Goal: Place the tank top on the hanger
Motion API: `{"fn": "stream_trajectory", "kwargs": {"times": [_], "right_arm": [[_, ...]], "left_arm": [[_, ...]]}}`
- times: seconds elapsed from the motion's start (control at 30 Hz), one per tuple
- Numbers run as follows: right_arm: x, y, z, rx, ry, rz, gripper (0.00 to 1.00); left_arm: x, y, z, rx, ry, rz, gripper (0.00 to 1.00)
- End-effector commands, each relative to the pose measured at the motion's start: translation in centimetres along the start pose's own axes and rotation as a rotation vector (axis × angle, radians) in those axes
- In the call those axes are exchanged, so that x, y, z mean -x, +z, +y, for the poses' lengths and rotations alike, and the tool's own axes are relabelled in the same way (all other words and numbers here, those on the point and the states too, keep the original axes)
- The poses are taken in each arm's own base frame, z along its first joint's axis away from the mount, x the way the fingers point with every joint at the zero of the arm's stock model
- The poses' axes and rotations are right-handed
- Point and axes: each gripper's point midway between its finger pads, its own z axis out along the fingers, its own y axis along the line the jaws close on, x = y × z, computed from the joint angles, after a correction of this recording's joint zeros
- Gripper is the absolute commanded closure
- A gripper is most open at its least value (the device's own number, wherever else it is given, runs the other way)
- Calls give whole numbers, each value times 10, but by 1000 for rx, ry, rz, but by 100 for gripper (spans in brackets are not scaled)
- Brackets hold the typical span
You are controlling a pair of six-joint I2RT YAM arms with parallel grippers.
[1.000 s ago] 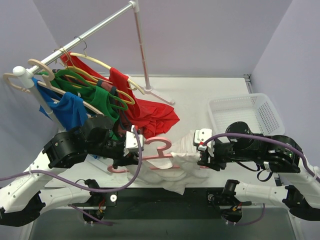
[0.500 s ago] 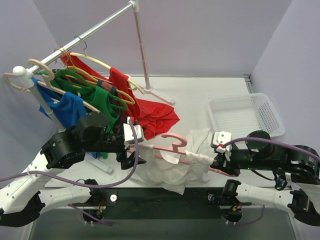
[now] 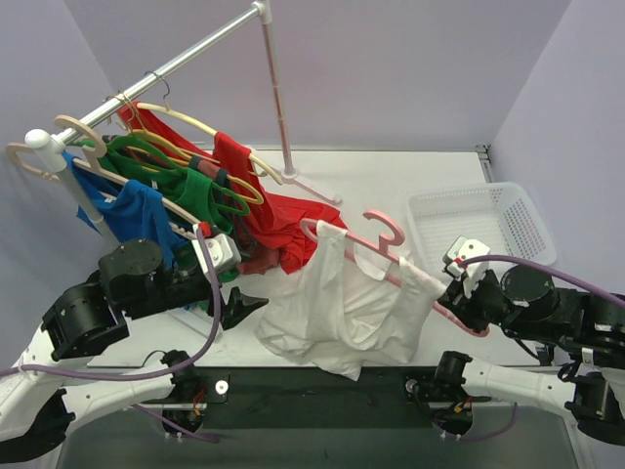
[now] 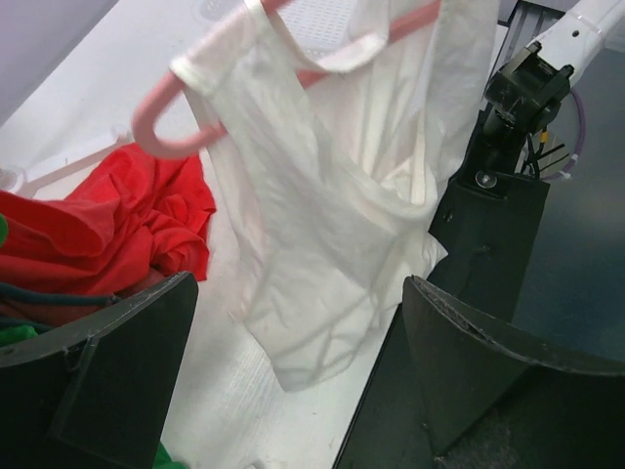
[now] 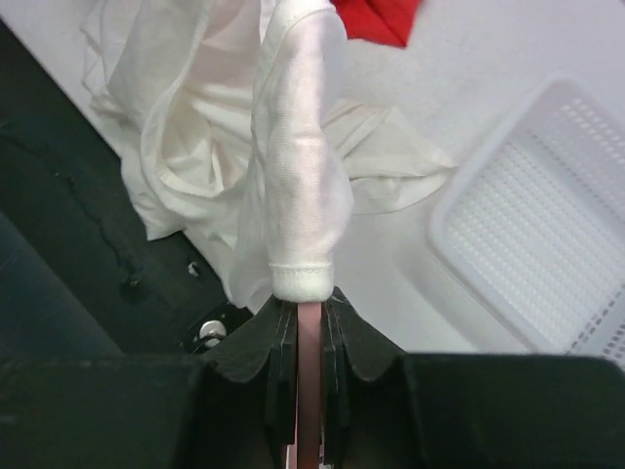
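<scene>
The white tank top (image 3: 342, 303) hangs from the light pink hanger (image 3: 379, 215), both straps over its shoulders, its hem resting on the table. My right gripper (image 3: 459, 311) is shut on the hanger's right end and holds it tilted up off the table. The right wrist view shows the pink hanger (image 5: 310, 337) pinched between the jaws, with the tank top (image 5: 293, 147) draped just beyond them. My left gripper (image 3: 249, 305) stands open to the left of the cloth, apart from it. In the left wrist view, the tank top (image 4: 322, 195) and hanger (image 4: 161, 137) hang beyond the open left gripper (image 4: 303, 391).
A clothes rack (image 3: 176, 61) at the back left carries red, green and blue garments on cream and green hangers. The red garment (image 3: 293, 230) hangs down behind the tank top. A white basket (image 3: 479, 220) sits at the right. A dark strip (image 3: 322, 391) runs along the front edge.
My left gripper opened, let go and drew back to the left. My right gripper closed on the hanger's end and moved it to the right, the tank top's hem still resting on the table.
</scene>
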Motion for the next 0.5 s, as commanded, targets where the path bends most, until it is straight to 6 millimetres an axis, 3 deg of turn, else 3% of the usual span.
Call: {"fn": "stream_trajectory", "kwargs": {"times": [0.0, 0.07, 0.2, 0.23, 0.3, 0.37, 0.4, 0.47], "right_arm": [[44, -1, -41, -242, 37, -70, 100], [63, -4, -56, -332, 18, -87, 100], [110, -41, -89, -480, 40, -199, 100], [119, -41, -93, -503, 33, -196, 100], [140, -70, -110, -559, 59, -268, 100], [159, -73, -119, -583, 39, -274, 100], [172, -89, -123, -596, 51, -332, 100], [191, -80, -127, -611, 29, -323, 100]], "left_arm": [[-4, -13, -2, 24, -91, -57, 3], [-17, -14, -4, 21, -114, -39, 3], [-28, -25, -8, 23, -165, -45, 3], [-32, -26, -8, 23, -170, -40, 3], [-33, -28, -10, 20, -183, -46, 3], [-36, -26, -12, 8, -192, -43, 3], [-37, -25, -13, 3, -195, -43, 3], [-40, -22, -15, -6, -205, -35, 3]]}}
